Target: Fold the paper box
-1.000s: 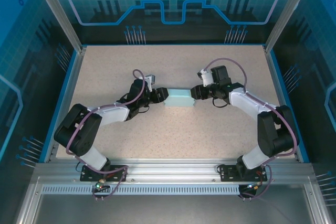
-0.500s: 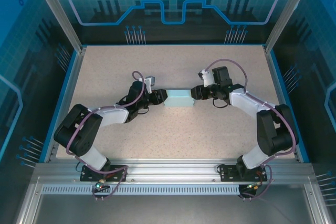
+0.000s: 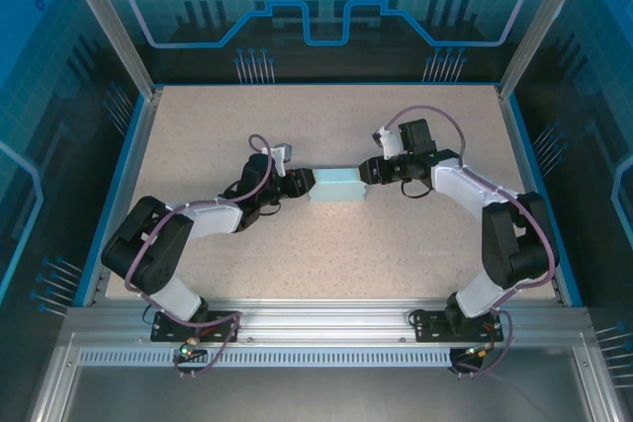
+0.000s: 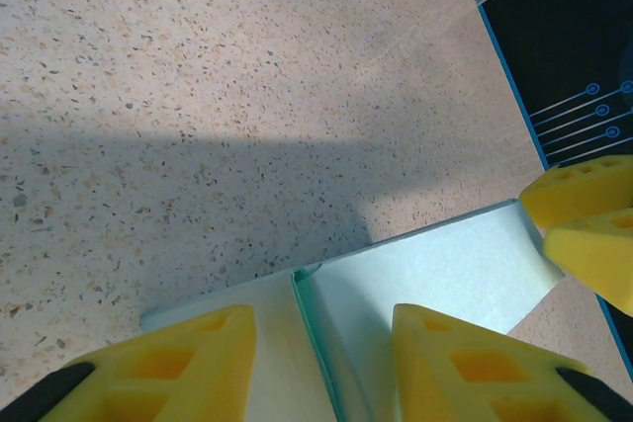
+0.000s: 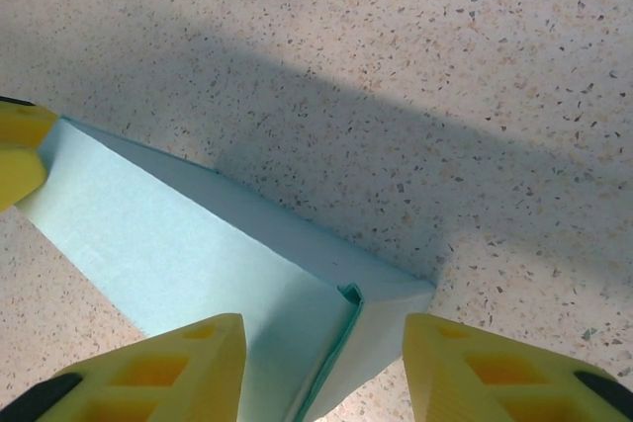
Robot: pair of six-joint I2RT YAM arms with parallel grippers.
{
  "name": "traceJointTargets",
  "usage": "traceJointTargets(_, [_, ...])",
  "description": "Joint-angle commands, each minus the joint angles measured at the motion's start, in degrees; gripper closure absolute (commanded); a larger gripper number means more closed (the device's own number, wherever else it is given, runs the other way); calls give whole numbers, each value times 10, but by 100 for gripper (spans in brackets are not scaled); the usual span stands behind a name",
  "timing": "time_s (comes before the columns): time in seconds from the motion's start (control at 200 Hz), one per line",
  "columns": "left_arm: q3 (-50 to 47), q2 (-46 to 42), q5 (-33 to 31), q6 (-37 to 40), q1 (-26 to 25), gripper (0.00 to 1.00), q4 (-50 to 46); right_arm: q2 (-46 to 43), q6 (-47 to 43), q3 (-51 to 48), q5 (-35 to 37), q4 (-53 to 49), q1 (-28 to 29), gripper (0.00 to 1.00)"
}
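Observation:
The paper box (image 3: 336,185) is a small light blue rectangular box lying flat mid-table, long side left to right. My left gripper (image 3: 305,183) is at its left end and my right gripper (image 3: 368,173) at its right end. In the left wrist view the yellow fingers (image 4: 168,363) stand apart over the box (image 4: 445,274), and the left gripper (image 4: 321,333) straddles the end seam. In the right wrist view the right gripper (image 5: 324,333) is open astride the other end corner of the box (image 5: 178,244), with one finger (image 5: 495,363) off the card above the table.
The speckled beige table (image 3: 326,274) is bordered by a blue rim and aluminium posts. Both arms reach inward from the near edge, elbows out to the sides. The other gripper's yellow fingers (image 4: 588,214) show beyond the box's far end.
The left jaws have narrowed around the box's left end. The right jaws have spread a little and that wrist has shifted slightly away. The box has stayed in place.

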Motion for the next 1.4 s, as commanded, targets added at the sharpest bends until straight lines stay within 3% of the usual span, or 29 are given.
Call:
traceJointTargets(0.0, [-20,22,9,0,-2,58,-75,-4,-10,32,-23,-33,-13,51])
traceJointTargets(0.565, [-14,17,7,0,-7,57,-78,-10,6,-14,-54,-18,-25,50])
traceJointTargets(1.396, [-33,32,14,2,-8,65,-70,24,26,-75,-52,48,-28,63])
